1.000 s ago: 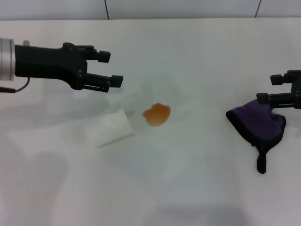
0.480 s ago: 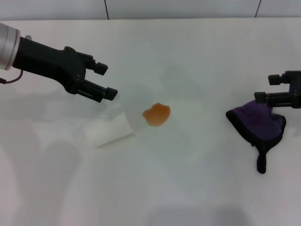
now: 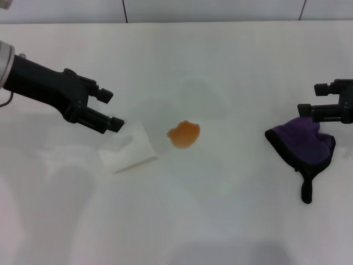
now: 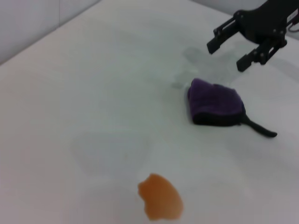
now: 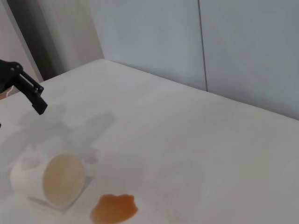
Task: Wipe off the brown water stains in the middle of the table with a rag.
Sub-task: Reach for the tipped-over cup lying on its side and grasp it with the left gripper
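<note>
The brown water stain (image 3: pixel 183 134) is a small orange-brown blot in the middle of the white table (image 3: pixel 220 221). It also shows in the left wrist view (image 4: pixel 160 197) and the right wrist view (image 5: pixel 113 209). The dark purple rag (image 3: pixel 303 144) lies crumpled at the right, its black tail pointing toward me; it also shows in the left wrist view (image 4: pixel 216 103). My right gripper (image 3: pixel 310 98) is open and empty, just above the rag's far edge. My left gripper (image 3: pixel 112 109) is open and empty, left of the stain.
A white paper cup (image 3: pixel 128 148) lies on its side just left of the stain, below my left gripper; its tan inside shows in the right wrist view (image 5: pixel 49 181). A grey wall runs behind the table's far edge.
My left gripper has drawn back to the left and slightly lower, away from the stain. The right gripper has risen very slightly; the rag, cup and stain have not moved.
</note>
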Action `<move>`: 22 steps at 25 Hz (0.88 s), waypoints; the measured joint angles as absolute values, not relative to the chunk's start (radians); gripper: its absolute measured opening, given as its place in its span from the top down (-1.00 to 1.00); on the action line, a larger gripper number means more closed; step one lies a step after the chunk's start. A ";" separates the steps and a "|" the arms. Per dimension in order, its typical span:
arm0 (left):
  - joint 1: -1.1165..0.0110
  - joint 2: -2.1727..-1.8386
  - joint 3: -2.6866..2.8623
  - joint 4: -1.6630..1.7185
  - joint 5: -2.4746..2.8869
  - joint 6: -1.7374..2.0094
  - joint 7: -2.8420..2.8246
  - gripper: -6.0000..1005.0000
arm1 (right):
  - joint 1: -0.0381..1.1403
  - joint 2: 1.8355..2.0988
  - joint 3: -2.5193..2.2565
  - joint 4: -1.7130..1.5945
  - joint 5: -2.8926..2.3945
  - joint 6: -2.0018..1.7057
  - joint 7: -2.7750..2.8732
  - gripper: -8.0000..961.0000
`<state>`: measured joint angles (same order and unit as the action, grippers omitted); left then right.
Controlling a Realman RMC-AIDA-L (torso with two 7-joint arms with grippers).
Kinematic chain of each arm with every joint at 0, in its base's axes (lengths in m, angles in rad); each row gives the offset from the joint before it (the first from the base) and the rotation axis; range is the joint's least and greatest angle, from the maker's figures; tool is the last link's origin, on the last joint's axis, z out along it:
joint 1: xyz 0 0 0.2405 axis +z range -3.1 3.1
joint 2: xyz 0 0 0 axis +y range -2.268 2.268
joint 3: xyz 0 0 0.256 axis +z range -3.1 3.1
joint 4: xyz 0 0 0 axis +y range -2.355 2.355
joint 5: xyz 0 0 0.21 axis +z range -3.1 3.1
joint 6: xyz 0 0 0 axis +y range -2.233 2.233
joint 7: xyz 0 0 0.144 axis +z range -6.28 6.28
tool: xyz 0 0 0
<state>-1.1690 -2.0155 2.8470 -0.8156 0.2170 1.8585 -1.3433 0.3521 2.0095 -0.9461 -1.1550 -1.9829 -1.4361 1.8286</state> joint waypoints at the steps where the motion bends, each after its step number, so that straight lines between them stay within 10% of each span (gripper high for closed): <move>1: -1.167 -2.016 2.847 -0.816 0.227 1.855 -1.343 -0.69 | 0.352 2.010 -0.946 -1.155 -1.982 -1.436 1.829 -0.56; 22: -1.171 -2.017 2.847 -0.800 0.346 1.767 -1.348 -0.69 | 0.354 2.010 -0.948 -1.154 -1.961 -1.411 1.815 -0.57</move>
<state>-1.1708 -2.0173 2.8472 -0.7995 0.3458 1.7674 -1.3476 0.3538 2.0095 -0.9480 -1.1540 -1.9608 -1.4112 1.8148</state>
